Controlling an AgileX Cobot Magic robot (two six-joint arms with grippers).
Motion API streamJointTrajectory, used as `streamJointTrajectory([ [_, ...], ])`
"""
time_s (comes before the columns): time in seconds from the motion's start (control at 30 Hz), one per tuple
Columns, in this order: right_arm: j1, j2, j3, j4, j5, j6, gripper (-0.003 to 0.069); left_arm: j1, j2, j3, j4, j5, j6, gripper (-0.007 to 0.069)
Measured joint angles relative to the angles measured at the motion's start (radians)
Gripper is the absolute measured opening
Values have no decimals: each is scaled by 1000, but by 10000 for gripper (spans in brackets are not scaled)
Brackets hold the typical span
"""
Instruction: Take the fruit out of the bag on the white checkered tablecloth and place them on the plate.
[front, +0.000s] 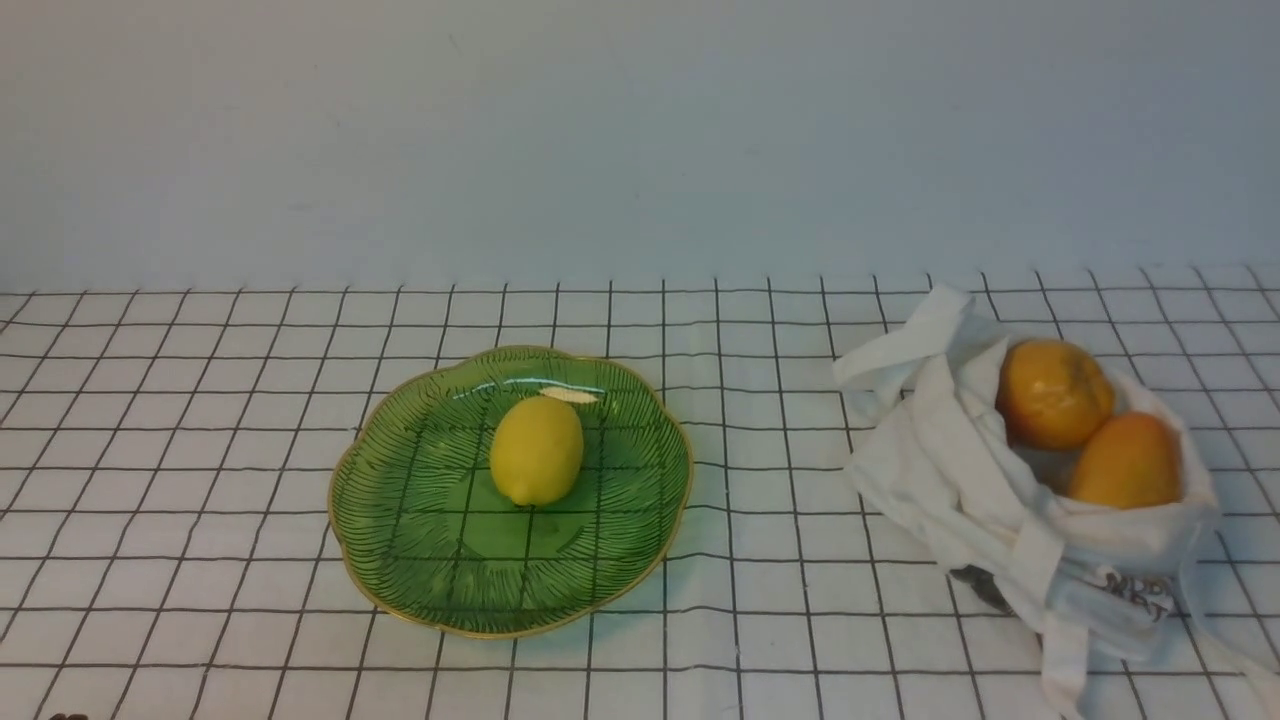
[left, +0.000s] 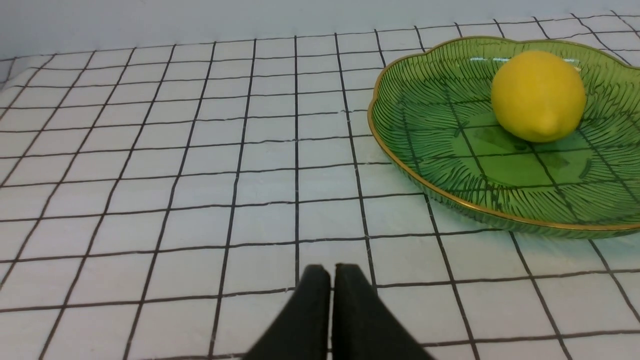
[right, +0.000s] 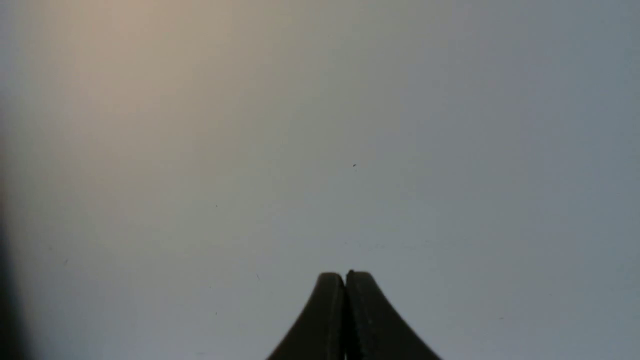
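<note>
The green glass plate (front: 440, 560) lies on the white checkered tablecloth (front: 200, 450), left of centre, with the yellow lemon (front: 537, 450) resting on it. The white cloth bag (front: 960, 480) sits at the right, open, holding a round orange fruit (front: 1052, 392) and a more elongated orange fruit (front: 1127, 462). Neither gripper shows in the front view. In the left wrist view my left gripper (left: 332, 270) is shut and empty, low over the cloth, near the plate (left: 415, 165) and lemon (left: 537, 95). My right gripper (right: 345, 275) is shut, empty, facing a blank wall.
A plain pale wall (front: 640, 130) stands behind the table. The bag's straps (front: 900, 350) spill over the cloth to its left and front. The cloth's far left edge shows in the left wrist view (left: 10, 75).
</note>
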Motion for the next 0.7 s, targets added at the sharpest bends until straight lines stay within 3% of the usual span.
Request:
streamJointTrajectory([
  [0.27, -3, 0, 2, -20, 40, -7, -10, 0, 0, 0, 0, 0, 0, -8],
  [0.57, -265, 0, 297, -122, 59, -10, -10, 0, 0, 0, 0, 0, 0, -8],
  [0.7, -319, 1, 436, -131, 42, -10, -10, 0, 0, 0, 0, 0, 0, -8],
])
